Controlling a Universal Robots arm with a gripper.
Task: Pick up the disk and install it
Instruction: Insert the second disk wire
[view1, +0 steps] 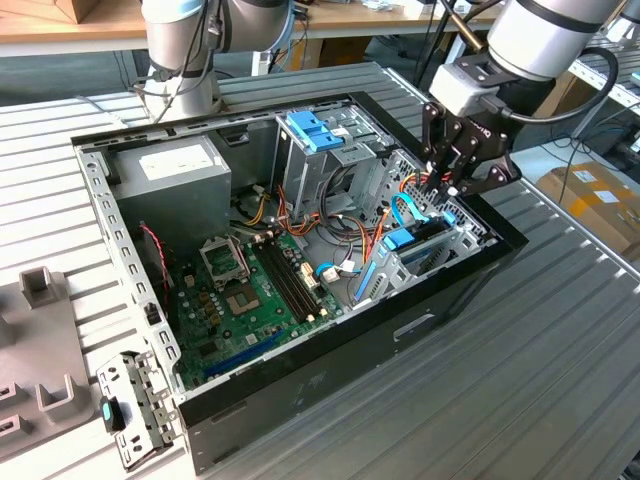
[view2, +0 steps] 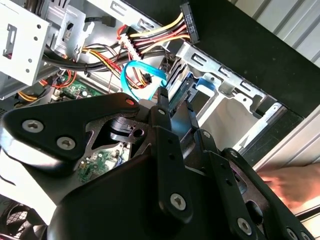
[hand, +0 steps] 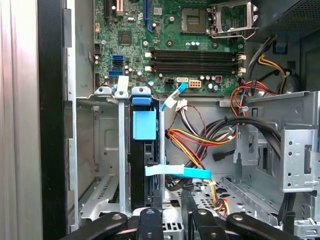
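The disk (hand: 144, 125), dark with blue rails and a blue end tab, stands on edge in a slot of the grey drive cage (hand: 100, 130) at the corner of the open computer case. In the exterior view the disk (view1: 402, 238) sits low in the cage (view1: 470, 235) on that view's right. My gripper (view1: 447, 190) hangs straight over it. In both wrist views the fingers (hand: 150, 220) are close together at the disk's near end, and the disk's teal-blue edge (view2: 176, 95) is just beyond my gripper's tips. My gripper (hand: 172, 217) is part open above it.
A thin blue cable (hand: 175, 171) curves across right beside the disk, with bundles of coloured wires (hand: 200, 142) behind. A tall grey bay with a blue clip (view1: 315, 130) stands mid-case, beside the motherboard (view1: 250, 290). A person's hand (view2: 292, 182) rests outside the case wall.
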